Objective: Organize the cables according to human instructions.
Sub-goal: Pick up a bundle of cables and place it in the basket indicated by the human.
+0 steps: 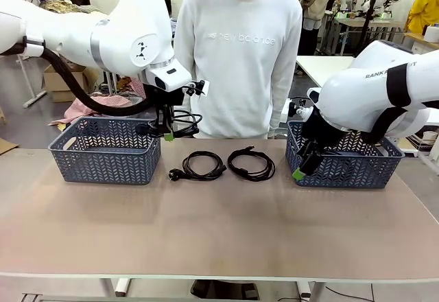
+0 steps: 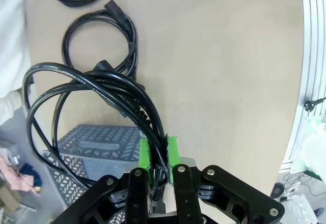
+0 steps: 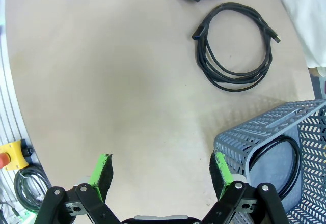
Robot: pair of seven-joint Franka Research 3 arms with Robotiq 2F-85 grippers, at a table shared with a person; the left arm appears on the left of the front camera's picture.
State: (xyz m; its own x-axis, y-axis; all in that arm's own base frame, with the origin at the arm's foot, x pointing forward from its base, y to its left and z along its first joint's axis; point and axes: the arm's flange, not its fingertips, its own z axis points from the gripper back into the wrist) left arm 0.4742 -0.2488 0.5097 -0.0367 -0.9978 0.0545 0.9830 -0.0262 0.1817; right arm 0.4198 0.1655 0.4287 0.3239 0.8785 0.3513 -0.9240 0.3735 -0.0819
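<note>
The left gripper (image 2: 158, 155) is seen clenched on the held cable (image 2: 102, 84), a coil of black loops pinched between the green pads and carried in the air, clear of the table (image 1: 219, 226). In the front view this coil hangs at the end of the left basket (image 1: 103, 154) that faces the middle of the table, and in the left wrist view a corner of that basket is seen beneath the loops. Two further coils are laid flat on the bare table between the baskets, side by side and just apart: the left table cable (image 1: 206, 176), with a chunky plug pointing towards the left basket, and the right table cable (image 1: 250, 176). A fourth coil, the basket cable (image 3: 298, 158), is seen lying inside the right basket (image 1: 350, 168), against its wall. The right gripper (image 3: 163, 175) is held well above the table just beside the near corner of the right basket, on the side facing the middle; its jaws are spread wide and nothing is held between them. The person (image 1: 240, 62), in a white sweatshirt, is seen standing at the far edge of the table, behind the two loose coils; the hands cannot be made out
</note>
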